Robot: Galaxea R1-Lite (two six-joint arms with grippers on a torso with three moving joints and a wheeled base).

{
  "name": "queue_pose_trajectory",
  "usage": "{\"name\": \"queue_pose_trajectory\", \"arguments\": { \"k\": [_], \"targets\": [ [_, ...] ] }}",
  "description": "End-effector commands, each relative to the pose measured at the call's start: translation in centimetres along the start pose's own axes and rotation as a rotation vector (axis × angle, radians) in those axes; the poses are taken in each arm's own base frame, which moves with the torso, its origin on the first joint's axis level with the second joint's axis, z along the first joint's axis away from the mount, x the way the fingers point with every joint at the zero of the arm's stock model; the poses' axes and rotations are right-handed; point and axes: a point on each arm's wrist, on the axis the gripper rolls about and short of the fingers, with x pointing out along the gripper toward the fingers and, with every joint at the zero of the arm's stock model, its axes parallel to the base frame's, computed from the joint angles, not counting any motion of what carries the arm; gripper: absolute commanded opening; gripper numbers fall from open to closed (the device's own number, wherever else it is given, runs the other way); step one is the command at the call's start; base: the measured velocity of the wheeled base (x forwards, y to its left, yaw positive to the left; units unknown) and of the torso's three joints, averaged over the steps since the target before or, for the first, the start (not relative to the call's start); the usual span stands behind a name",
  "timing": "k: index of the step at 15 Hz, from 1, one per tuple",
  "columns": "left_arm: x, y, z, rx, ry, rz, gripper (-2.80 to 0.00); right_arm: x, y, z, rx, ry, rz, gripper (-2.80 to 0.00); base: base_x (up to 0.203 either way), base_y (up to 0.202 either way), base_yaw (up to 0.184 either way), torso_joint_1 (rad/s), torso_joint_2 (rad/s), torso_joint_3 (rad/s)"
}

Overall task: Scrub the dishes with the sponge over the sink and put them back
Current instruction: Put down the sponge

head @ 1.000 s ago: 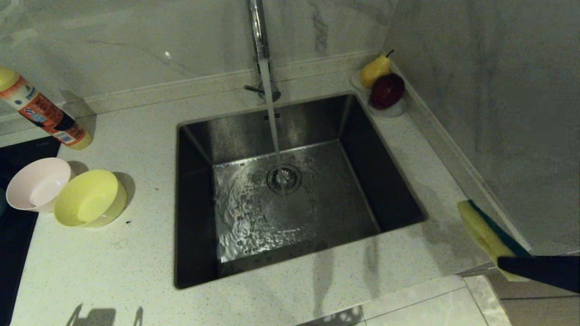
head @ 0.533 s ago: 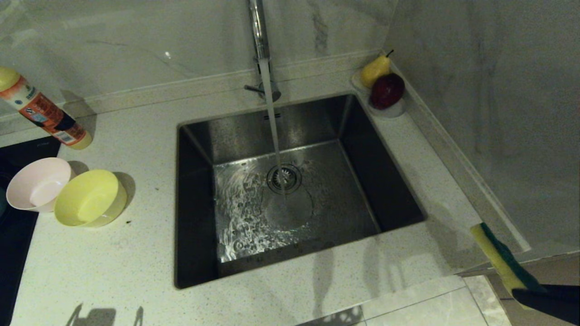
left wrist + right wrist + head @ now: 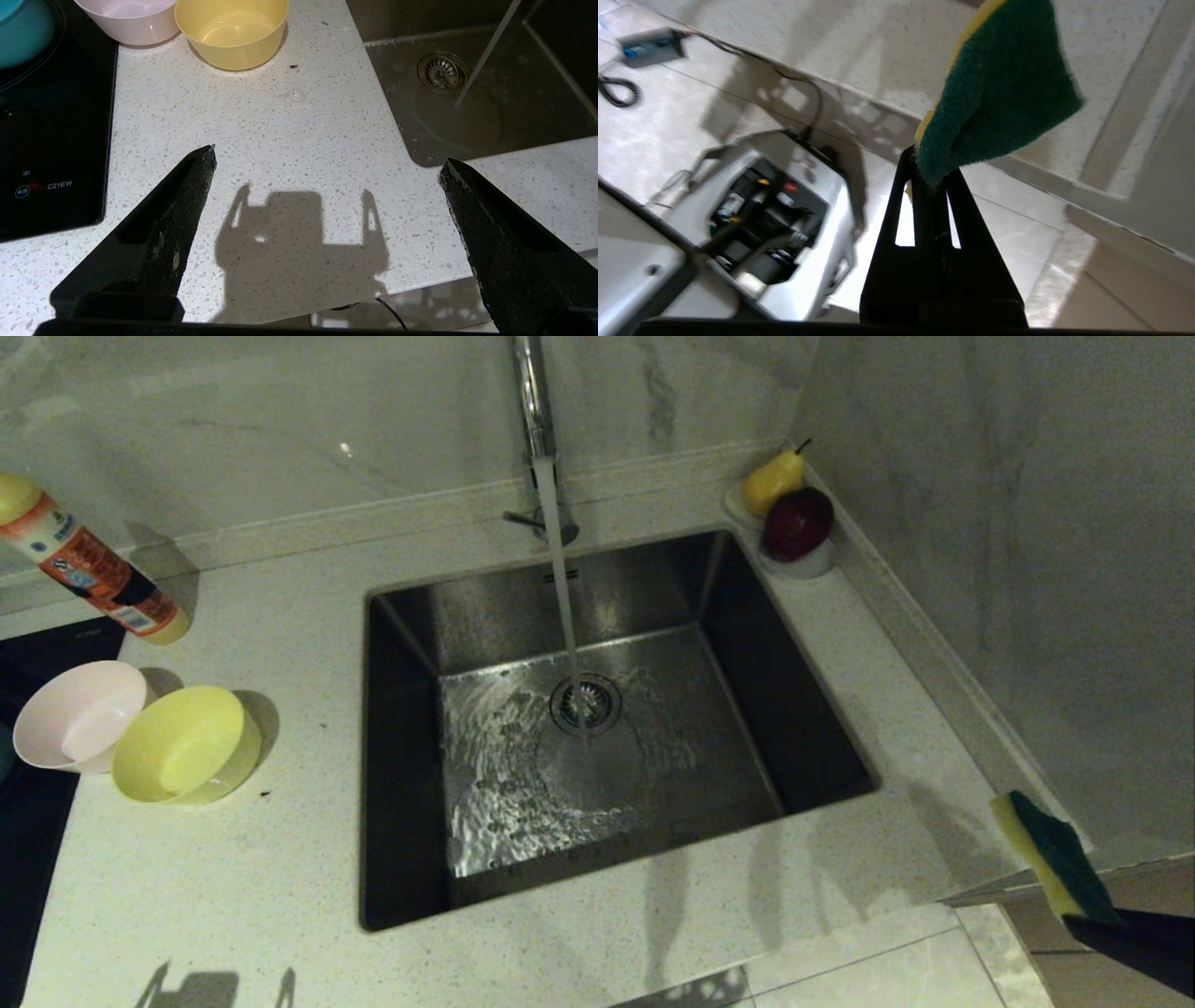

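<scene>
My right gripper [image 3: 1081, 919] is at the counter's front right corner, past the sink [image 3: 485, 607], and is shut on one end of the sponge [image 3: 1055, 854]. The sponge [image 3: 1004, 88] sticks up from the closed fingers [image 3: 930, 175], its green side toward the wrist camera. The pink bowl [image 3: 79, 714] and the yellow bowl [image 3: 187, 744] stand side by side on the counter left of the sink. The blue bowl [image 3: 21, 30] sits on the black hob beside them. My left gripper [image 3: 327, 156] hangs open and empty above the counter's front edge, short of the bowls.
The tap [image 3: 534, 401] is running a stream of water onto the drain [image 3: 585, 703]. A detergent bottle [image 3: 89, 560] stands upright at the back left. A white dish [image 3: 812, 565] with a pear and a red apple sits in the back right corner. The marble wall runs close along the right.
My right gripper has drawn back toward the lower right corner with the sponge, and the sponge has rolled to show more green. The left arm and the bowls have stayed put.
</scene>
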Motion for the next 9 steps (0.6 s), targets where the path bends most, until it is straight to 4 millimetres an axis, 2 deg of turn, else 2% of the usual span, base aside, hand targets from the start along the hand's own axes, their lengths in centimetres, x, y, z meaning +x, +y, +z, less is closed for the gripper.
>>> {"name": "queue_pose_trajectory", "arguments": {
  "k": [1, 5, 9],
  "targets": [
    [0.2, 0.0, -1.1, 0.002, 0.043, 0.000, 0.00, 1.1, 0.3, -1.5, -0.038, 0.045, -0.038, -2.80, 0.000, 0.000, 0.000, 0.000, 0.00, 0.000],
    [0.2, 0.0, -1.1, 0.002, 0.043, 0.000, 0.00, 4.0, 0.2, -3.2, -0.146, 0.076, -0.097, -2.80, 0.000, 0.000, 0.000, 0.000, 0.00, 0.000],
    [0.2, 0.0, -1.1, 0.002, 0.043, 0.000, 0.00, 5.8, -0.9, -3.4, -0.170, 0.115, -0.126, -2.80, 0.000, 0.000, 0.000, 0.000, 0.00, 0.000]
  ]
}}
